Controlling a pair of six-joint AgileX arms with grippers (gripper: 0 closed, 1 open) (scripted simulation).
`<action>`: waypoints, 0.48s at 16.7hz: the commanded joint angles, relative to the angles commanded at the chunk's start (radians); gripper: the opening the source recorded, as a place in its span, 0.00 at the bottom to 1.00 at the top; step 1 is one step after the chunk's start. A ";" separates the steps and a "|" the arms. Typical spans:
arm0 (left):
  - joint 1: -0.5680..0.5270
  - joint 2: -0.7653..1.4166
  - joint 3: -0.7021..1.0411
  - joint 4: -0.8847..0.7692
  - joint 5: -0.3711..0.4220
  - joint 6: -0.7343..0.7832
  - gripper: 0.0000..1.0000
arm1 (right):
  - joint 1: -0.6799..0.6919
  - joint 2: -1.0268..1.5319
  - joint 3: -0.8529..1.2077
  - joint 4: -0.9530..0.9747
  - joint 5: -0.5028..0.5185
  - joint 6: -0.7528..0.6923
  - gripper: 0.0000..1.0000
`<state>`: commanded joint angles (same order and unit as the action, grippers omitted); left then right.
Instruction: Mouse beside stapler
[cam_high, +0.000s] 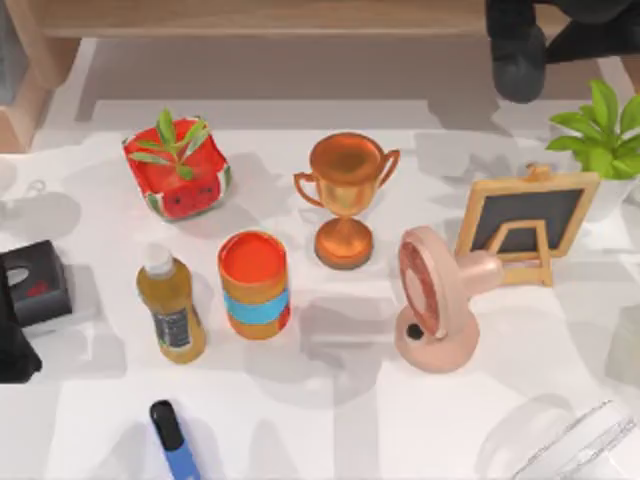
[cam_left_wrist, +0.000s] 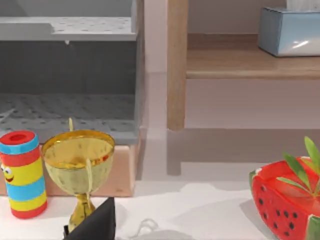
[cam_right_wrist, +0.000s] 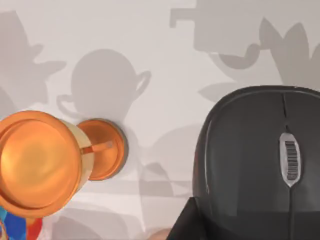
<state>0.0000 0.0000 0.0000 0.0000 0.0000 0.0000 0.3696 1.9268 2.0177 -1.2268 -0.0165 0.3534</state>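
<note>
My right gripper hangs over the table's far right, shut on the black mouse. The right wrist view has the mouse close up, with its scroll wheel showing, raised above the tabletop and the orange trophy. The stapler, blue with a black head, lies at the front left edge of the table, partly cut off. My left arm stays parked at the left edge.
A watermelon planter, the trophy, an orange can, a juice bottle, a pink fan and a small chalkboard crowd the middle. A green plant stands far right, and a clear object at the front right.
</note>
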 joint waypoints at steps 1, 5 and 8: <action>0.000 0.000 0.000 0.000 0.000 0.000 1.00 | 0.070 -0.005 -0.029 0.024 0.003 0.065 0.00; 0.000 0.000 0.000 0.000 0.000 0.000 1.00 | 0.333 0.003 -0.152 0.116 0.024 0.310 0.00; 0.000 0.000 0.000 0.000 0.000 0.000 1.00 | 0.496 0.035 -0.252 0.171 0.048 0.472 0.00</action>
<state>0.0000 0.0000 0.0000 0.0000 0.0000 0.0000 0.8659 1.9615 1.7660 -1.0561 0.0315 0.8255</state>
